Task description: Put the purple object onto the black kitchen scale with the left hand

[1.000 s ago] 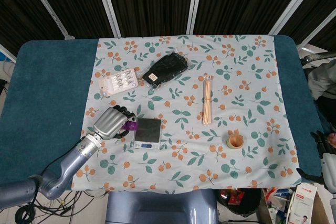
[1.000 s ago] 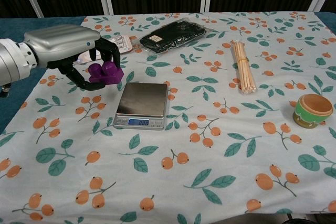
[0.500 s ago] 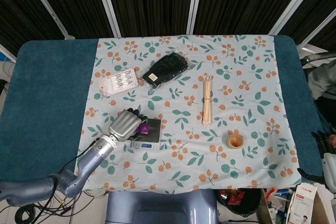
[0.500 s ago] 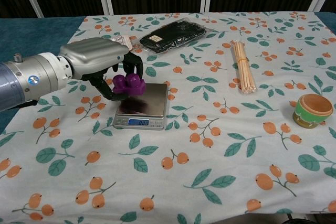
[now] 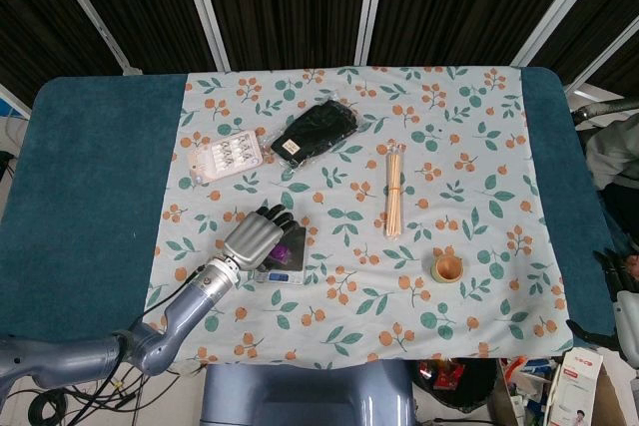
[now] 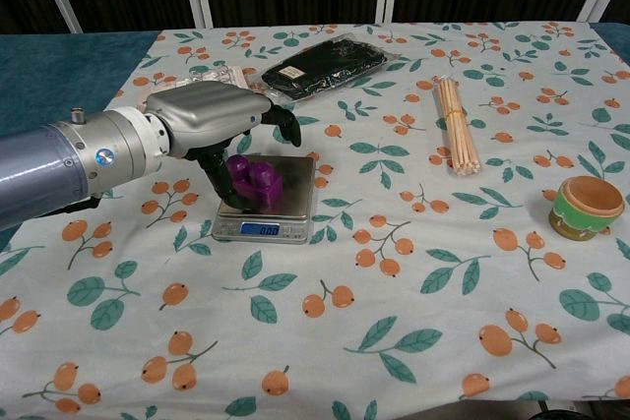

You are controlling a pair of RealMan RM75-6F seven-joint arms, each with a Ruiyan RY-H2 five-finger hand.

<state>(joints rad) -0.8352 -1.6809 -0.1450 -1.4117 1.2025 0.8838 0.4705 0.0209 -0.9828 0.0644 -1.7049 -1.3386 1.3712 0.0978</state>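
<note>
The purple object [image 6: 256, 182] rests on the steel platform of the black kitchen scale [image 6: 281, 206], left of its middle; in the head view a bit of the purple object [image 5: 284, 249] shows beside the scale [image 5: 290, 264]. My left hand [image 6: 212, 115] hovers over it. The thumb stands close against the object's left side, while the fingers [image 6: 287, 127] stretch out above it and do not clasp it. From overhead, the left hand [image 5: 256, 234] covers only the left part of the scale. My right hand [image 5: 617, 291] peeks in at the right edge, off the table, too small to read.
Behind the scale lie a black packet [image 6: 323, 64] and a blister card [image 5: 226, 157]. A bundle of wooden sticks [image 6: 455, 123] lies to the right, and a small green-and-tan cup [image 6: 587, 206] stands at the far right. A teal table border [image 5: 90, 177] shows to the left and right of the floral cloth.
My left hand carried the purple object rightward from beside the scale onto its platform and lowered it. The fingers, curled round it before, now stretch out above it.
</note>
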